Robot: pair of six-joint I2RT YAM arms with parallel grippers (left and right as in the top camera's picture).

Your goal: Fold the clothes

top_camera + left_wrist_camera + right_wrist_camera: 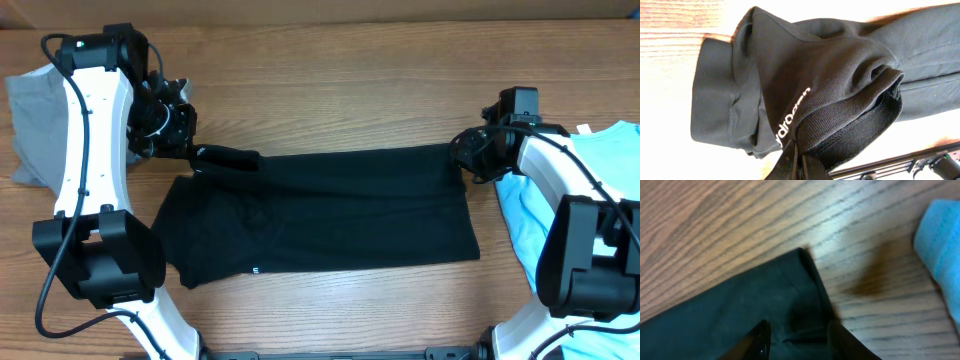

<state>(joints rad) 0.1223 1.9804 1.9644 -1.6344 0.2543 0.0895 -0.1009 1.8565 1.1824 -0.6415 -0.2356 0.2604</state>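
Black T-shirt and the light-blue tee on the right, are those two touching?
Apart. The right wrist view shows a strip of bare table between the corner of the black T-shirt and the light-blue tee.

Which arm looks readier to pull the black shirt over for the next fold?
Left, probably: the left gripper is shut on the shirt at its bunched edge, so it could lift at once. The right gripper sits over the far corner with jaws apart and must close first.

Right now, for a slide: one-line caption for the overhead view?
Left gripper pinches one corner of the black T-shirt; right gripper straddles the opposite corner, on a wooden table.
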